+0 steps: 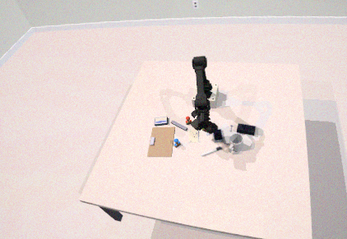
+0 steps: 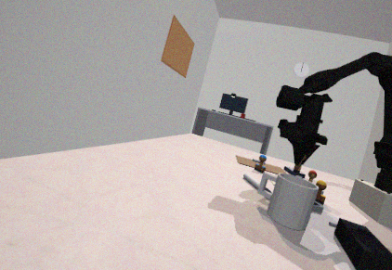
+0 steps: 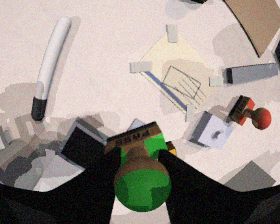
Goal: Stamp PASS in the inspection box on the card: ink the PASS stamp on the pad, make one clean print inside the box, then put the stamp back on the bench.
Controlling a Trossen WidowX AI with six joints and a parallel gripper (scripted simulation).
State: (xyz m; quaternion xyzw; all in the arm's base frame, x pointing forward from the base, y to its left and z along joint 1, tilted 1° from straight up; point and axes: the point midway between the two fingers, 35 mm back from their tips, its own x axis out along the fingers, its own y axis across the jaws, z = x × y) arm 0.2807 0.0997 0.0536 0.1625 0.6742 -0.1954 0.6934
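My gripper is shut on the PASS stamp, which has a green knob and a brown head with lettering on its side. The stamp hangs head down, and its print face is hidden. The ink pad is open and dark, left of the stamp in the wrist view. The cream card lies beyond the stamp, held by grey tabs. Its inspection box is a thin tilted outline with fine lines across it. I see no clear print inside. A gap between stamp and table cannot be judged exactly.
A red-knobbed stamp and a grey block stand right of the card. A blue-topped stamp stands by the clipboard. A marker, grey mug and black box lie around the pad.
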